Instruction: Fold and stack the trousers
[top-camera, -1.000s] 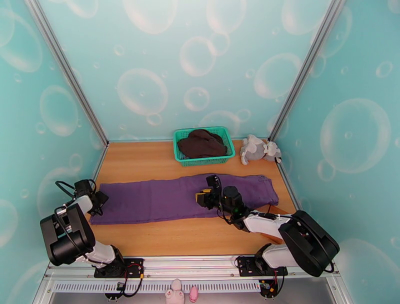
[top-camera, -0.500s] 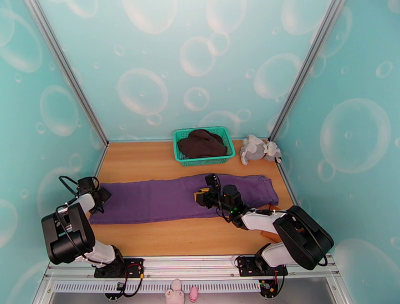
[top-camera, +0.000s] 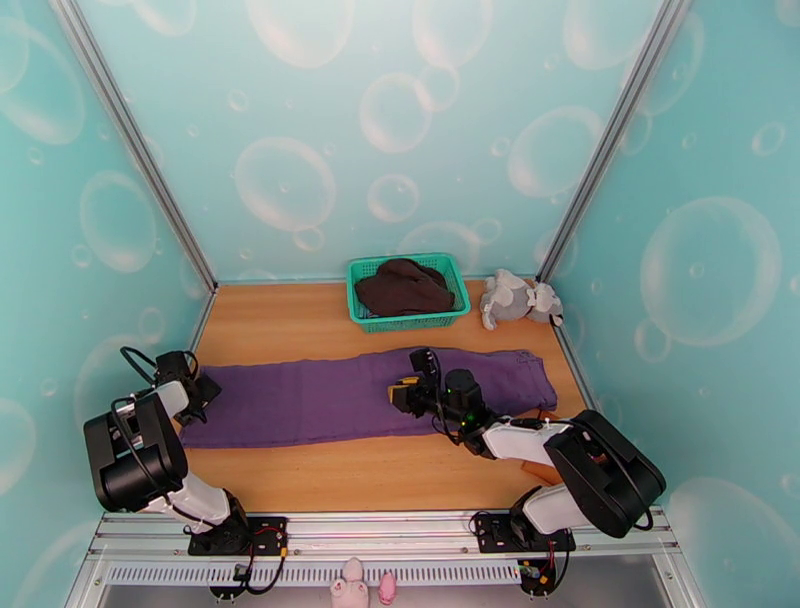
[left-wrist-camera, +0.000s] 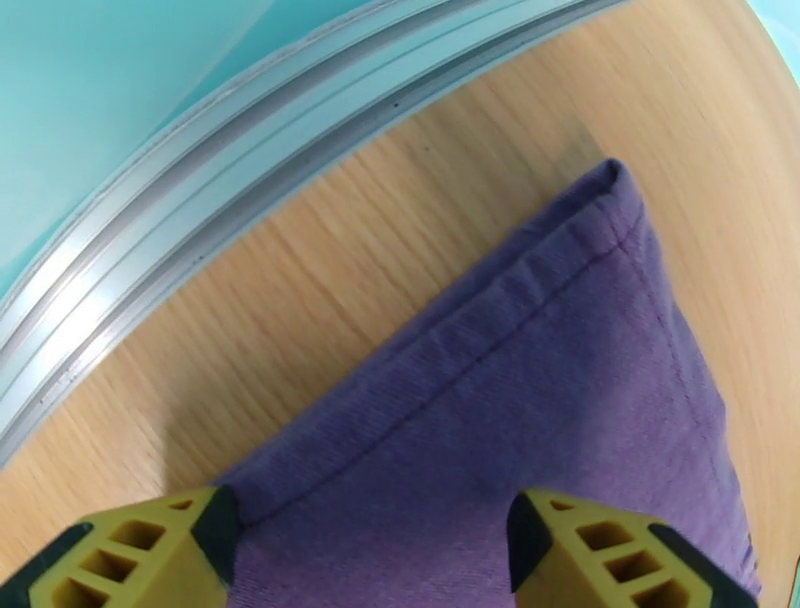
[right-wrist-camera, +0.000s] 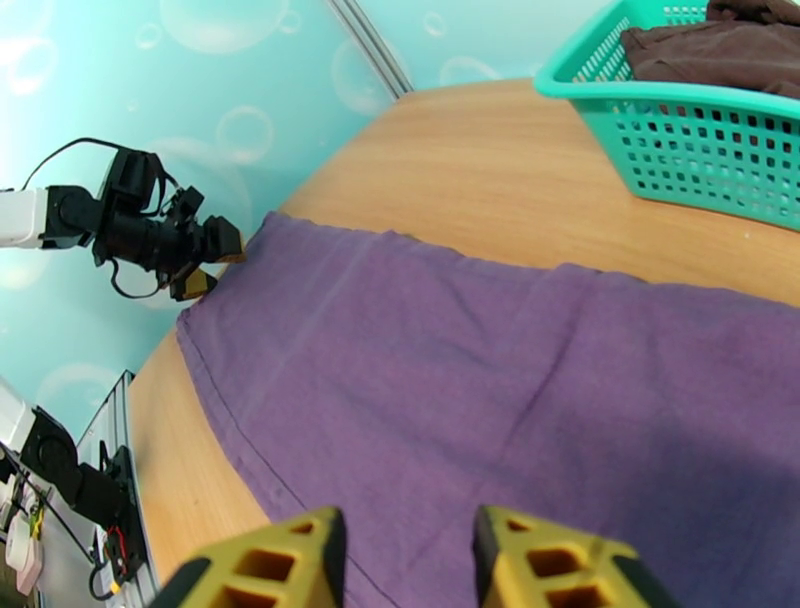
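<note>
Trousers lay flat across the middle of the table, with the leg hems at the left and the waist end at the right. They sat in front of the green basket and apart from it.

The left gripper stood at the hem end with its fingers apart. In the left wrist view they straddled the stitched hem with nothing clamped. The right gripper hovered low over the cloth near mid-length, its fingers also apart and holding nothing.

The step in hand appeared to be a grasp of the hems for an end-to-end fold. To do it well:
- The left fingers should close on every layer at the hem, not the top one alone.
- The right gripper should press at the intended fold line so the cloth does not drag.

The hem corner lay near the aluminium wall rail — little room to the left, so any lift should travel up and to the right. Bare wood was free in front of and behind the trousers. The basket held a dark brown garment, and a grey plush toy sat in the far right corner — both were clear of the fold path. The right arm came in from the front right and left the waist end mostly free.
</note>
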